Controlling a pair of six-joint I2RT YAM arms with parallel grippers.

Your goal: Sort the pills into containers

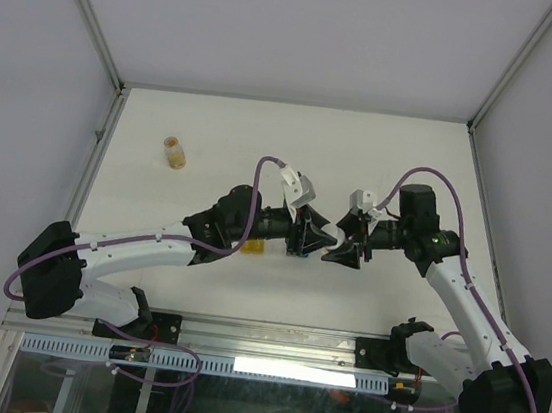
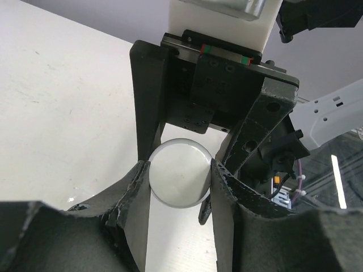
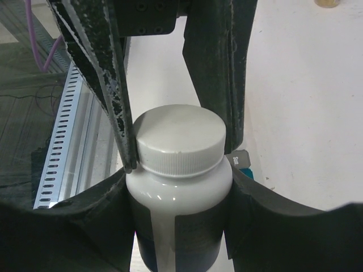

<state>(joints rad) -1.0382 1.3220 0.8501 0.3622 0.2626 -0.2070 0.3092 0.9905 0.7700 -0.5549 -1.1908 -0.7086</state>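
Left wrist view: my left gripper [image 2: 180, 184] is clamped tight on the white cap [image 2: 178, 170]; opposite it, my right gripper [image 3: 180, 175] is closed part-way round the body of the bottle [image 3: 156, 218], mid-frame. I'd twist the cap without tugging, both wrists on one axis so the thread doesn't bind. In the top view, the containers [image 1: 254, 247] show yellow under the left forearm, just left of centre.

white plastic pill bottle [image 3: 178, 192], ribbed white screw cap [image 3: 178, 141] on, gripped at body and cap. container strip mostly hidden on the table: yellow compartment [image 1: 254, 247] and teal corner [image 3: 246, 169] showing.
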